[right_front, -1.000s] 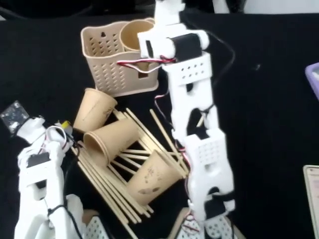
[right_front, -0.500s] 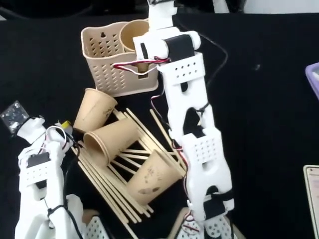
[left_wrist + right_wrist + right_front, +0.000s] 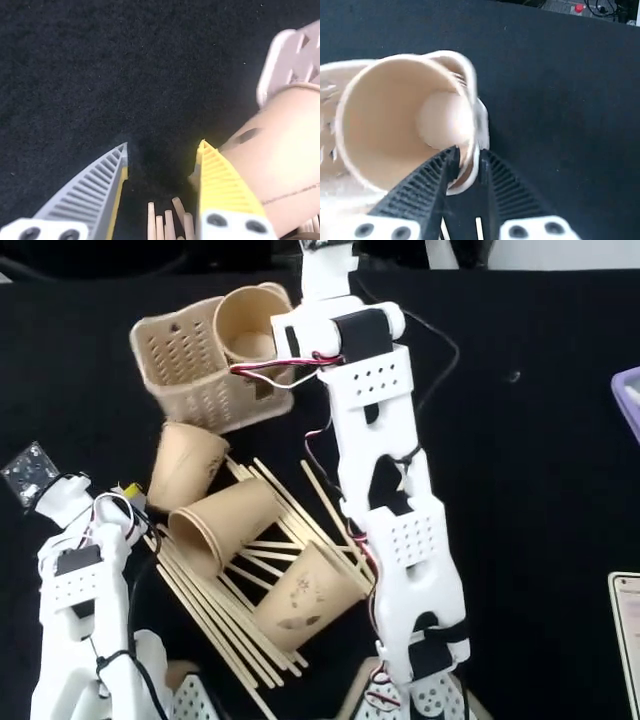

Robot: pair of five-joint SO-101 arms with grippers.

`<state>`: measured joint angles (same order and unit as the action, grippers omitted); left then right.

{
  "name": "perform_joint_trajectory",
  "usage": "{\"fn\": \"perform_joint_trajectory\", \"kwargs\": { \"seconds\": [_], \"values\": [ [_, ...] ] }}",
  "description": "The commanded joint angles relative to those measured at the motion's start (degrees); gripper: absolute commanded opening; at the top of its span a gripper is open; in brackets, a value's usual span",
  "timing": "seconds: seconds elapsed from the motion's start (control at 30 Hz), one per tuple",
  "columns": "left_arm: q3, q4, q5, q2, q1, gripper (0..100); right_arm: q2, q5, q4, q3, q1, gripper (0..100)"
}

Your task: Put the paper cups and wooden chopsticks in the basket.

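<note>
Paper cup (image 3: 387,130) in right end effector (image 3: 468,154)

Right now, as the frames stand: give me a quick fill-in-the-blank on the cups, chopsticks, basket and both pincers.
1. The basket holds ____ paper cup, its rim pinched by the right pincer.
2. ____ loose cups lie on their sides outside it.
3. The wooden chopsticks lie ____ those cups.
4. The left pincer is ____ over the chopstick ends.

Missing words: one; three; under; open.
</note>
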<state>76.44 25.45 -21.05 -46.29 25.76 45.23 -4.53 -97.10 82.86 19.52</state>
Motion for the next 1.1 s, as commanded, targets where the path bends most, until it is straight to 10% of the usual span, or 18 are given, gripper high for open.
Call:
{"fn": "perform_joint_trajectory", "kwargs": {
  "seconds": [0.0,0.3,1.07],
  "values": [
    [-0.48,-0.62,-0.09,-1.23,0.75,22,-0.92,0.44,-2.99,4.18,0.88,2.4],
    [-0.57,-0.62,-0.09,-1.23,0.84,22,-0.57,0.26,-4.04,10.42,-1.14,1.1],
    [-0.57,-0.62,-0.09,-1.23,0.84,22,-23.43,-5.19,-1.58,-29.67,-1.67,1.1]
  ]
}}
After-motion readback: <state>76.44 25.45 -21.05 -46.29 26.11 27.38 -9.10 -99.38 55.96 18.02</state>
